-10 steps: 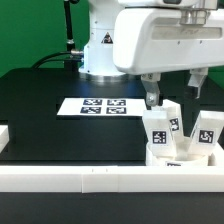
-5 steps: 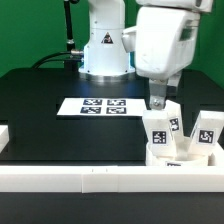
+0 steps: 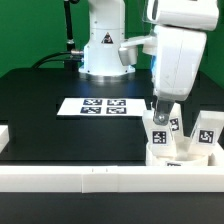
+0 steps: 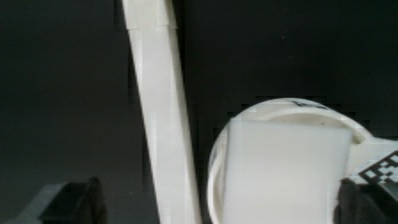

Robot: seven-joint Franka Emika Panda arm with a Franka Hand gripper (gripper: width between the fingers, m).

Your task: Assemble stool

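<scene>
Fingers [image 3: 157,116] spread over upright legs [image 3: 157,128] — border rail [image 3: 90,178] alongside, marker board [image 3: 100,105] behind.

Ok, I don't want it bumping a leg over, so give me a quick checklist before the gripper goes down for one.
1. Jaws open: ok; gripper stands wide.
2. Gripper empty: ok, nothing gripped between the fingers.
3. Gripper over the legs: ok, above the nearest one.
4. Legs upright: ok in the exterior view.
5. Fingers straddling a leg: cannot tell; the wrist view shows a white part and rail only.
6. Marker board out of the way: ok.
</scene>
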